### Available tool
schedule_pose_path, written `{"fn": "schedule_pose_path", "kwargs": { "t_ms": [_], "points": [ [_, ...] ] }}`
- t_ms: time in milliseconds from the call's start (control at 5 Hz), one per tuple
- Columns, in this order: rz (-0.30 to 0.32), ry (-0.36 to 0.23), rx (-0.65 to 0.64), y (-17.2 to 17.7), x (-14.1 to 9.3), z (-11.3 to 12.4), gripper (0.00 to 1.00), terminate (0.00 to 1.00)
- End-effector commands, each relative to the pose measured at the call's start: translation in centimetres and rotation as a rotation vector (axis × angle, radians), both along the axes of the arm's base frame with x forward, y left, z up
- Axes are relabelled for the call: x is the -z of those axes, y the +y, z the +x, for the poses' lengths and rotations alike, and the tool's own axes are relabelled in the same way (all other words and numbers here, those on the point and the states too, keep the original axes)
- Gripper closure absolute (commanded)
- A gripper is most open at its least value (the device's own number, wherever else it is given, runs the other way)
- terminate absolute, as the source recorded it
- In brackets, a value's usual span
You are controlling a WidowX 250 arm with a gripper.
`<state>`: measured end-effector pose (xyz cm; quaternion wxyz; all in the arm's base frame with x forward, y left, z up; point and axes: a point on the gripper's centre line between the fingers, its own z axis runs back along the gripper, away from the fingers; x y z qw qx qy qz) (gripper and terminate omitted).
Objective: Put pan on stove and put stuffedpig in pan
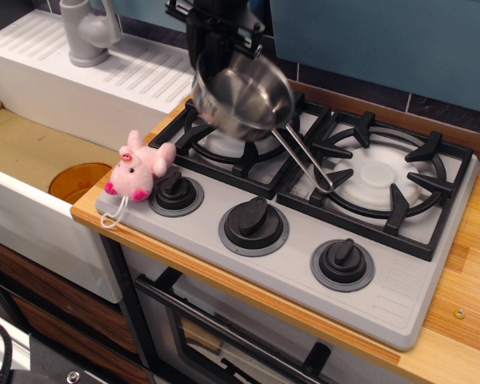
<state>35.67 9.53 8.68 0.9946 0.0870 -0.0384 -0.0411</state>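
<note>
The gripper (218, 50) clamps the far rim of the pan (244, 98), apparently tilted, above the stove's (304, 232) left burner, wire handle trailing down to the right. Below and left of it, the stuffedpig (138, 170) lies beside the leftmost knob (175, 190).

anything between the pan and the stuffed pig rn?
Only the left burner grate edge and bare stovetop. The pan hangs tilted over that burner; the pig sits by the leftmost knob. Single camera view.
</note>
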Motion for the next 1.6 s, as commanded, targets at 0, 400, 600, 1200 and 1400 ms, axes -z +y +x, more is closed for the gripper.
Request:
{"fn": "schedule_pose_path", "kwargs": {
  "t_ms": [0, 400, 600, 1200, 1400],
  "points": [
    [-0.005, -0.079, 0.028, -0.1, -2.4, 0.6, 0.0, 0.0],
    [0.023, -0.027, 0.051, 0.1, -4.0, 0.5, 0.0, 0.0],
    [0.064, 0.003, 0.116, -0.6, -5.2, 1.0, 0.0, 0.0],
    [0.064, 0.003, 0.116, -0.6, -5.2, 1.0, 0.0, 0.0],
    [0.047, -0.029, 0.089, 0.8, -6.2, -2.2, 0.0, 0.0]
  ]
}}
